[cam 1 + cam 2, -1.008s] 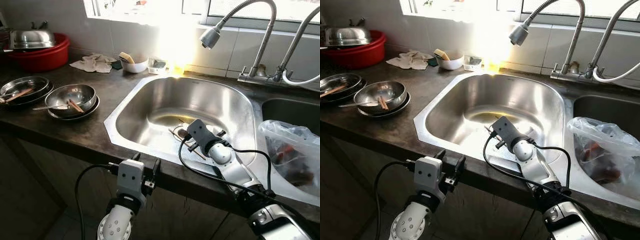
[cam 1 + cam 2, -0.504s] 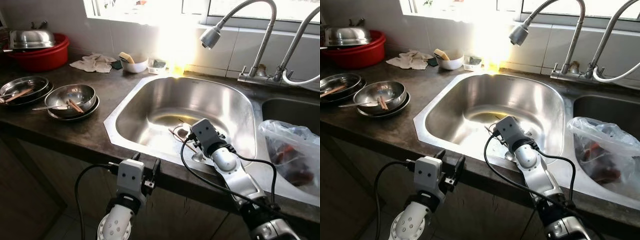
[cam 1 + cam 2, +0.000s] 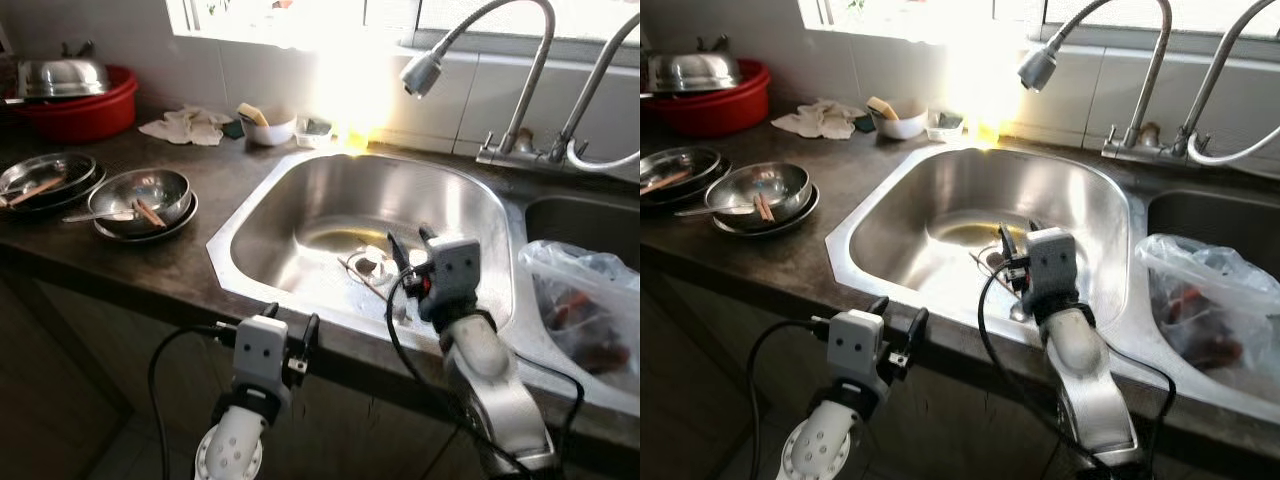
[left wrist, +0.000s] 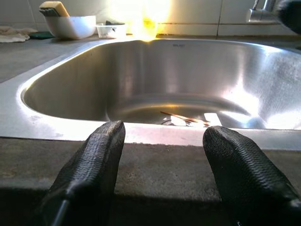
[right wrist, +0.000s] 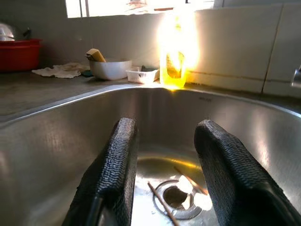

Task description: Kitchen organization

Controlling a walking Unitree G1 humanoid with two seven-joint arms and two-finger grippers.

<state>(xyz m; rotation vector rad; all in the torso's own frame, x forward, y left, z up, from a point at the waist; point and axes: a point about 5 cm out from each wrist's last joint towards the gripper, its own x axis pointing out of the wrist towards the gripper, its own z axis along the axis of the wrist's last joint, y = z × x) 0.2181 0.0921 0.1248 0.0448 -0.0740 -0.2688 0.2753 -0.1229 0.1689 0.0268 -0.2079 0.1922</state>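
Observation:
A steel sink (image 3: pixel 238 236) lies ahead, with thin wooden chopsticks (image 3: pixel 362 279) beside its drain (image 3: pixel 377 263). My right gripper (image 3: pixel 410 245) hovers over the sink's near right part, open and empty, its fingers pointing level toward the back wall. In the right wrist view the chopsticks (image 5: pixel 160 201) and drain (image 5: pixel 182 197) lie below the open fingers (image 5: pixel 115 169). My left gripper (image 3: pixel 290 320) stands open and empty at the counter's front edge, below the sink rim. The left wrist view looks over that rim at the chopsticks (image 4: pixel 183 117).
On the dark counter to the left are a steel bowl (image 3: pixel 140 190) holding chopsticks and a spoon, a steel plate (image 3: pixel 45 175), and a red basin (image 3: pixel 75 110) under a steel lid. A white bowl (image 3: pixel 268 128), cloth (image 3: pixel 185 127), faucet (image 3: pixel 425 70) and plastic bag (image 3: pixel 585 305) also stand around.
My right gripper has risen from the sink bottom near the drain, shifted right and levelled out. The left arm has stayed put.

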